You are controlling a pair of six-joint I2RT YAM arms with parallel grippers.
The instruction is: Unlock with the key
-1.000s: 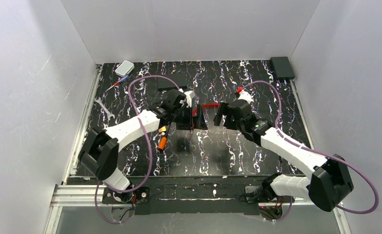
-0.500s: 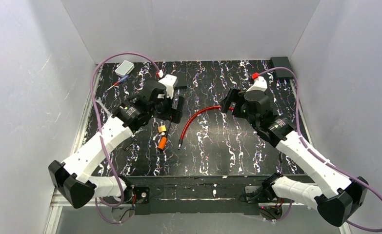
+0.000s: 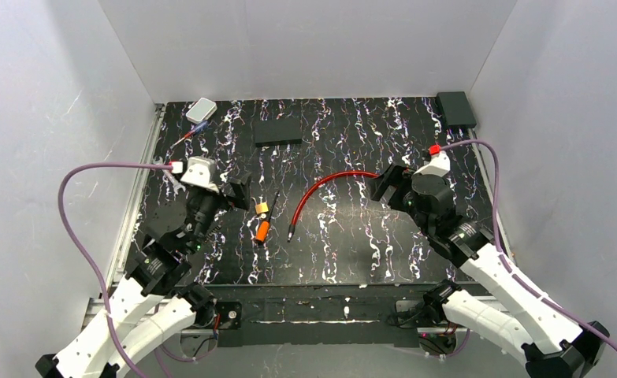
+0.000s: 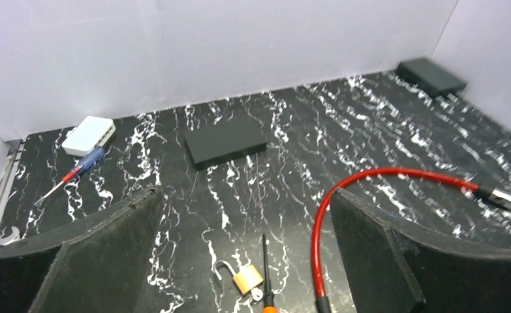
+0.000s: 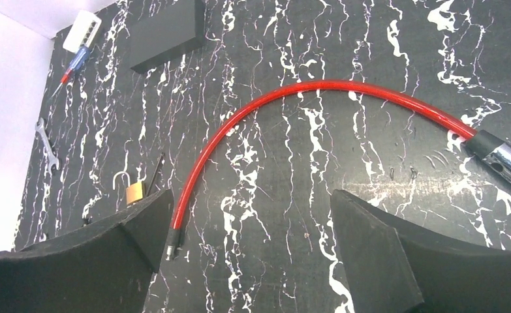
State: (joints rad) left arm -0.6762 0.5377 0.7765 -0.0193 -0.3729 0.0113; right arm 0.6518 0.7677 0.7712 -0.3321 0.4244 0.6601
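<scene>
**Screwdriver lies loose on marbled table; both grippers wide and bare**

We see a screwdriver (image 3: 263,229), a slim orange plastic handle with a thin black rod. It lies flat on the table (image 3: 352,260), whose black top is veined with white. The screwdriver rests left of centre, its rod pointing toward the far wall, just beside a small brass padlock (image 4: 247,280) with its shackle raised. A glossy red cable (image 5: 318,87) arcs from a black tip near the screwdriver to a chrome end by the right gripper (image 5: 252,194). That gripper's matte black fingers are spread apart and grasp nothing. The left gripper (image 4: 245,194) hangs above the table's left side, likewise spread and bare. Bare marbled surface runs from the screwdriver to the near edge. By the far wall we note a flat black slab (image 4: 225,140), a white box (image 4: 89,135) with another screwdriver (image 4: 76,173) just beside it, and a black box (image 4: 431,76) in the right corner. A silver wrench (image 3: 167,175) lies along the left rail. Plain white walls close three sides.
</scene>
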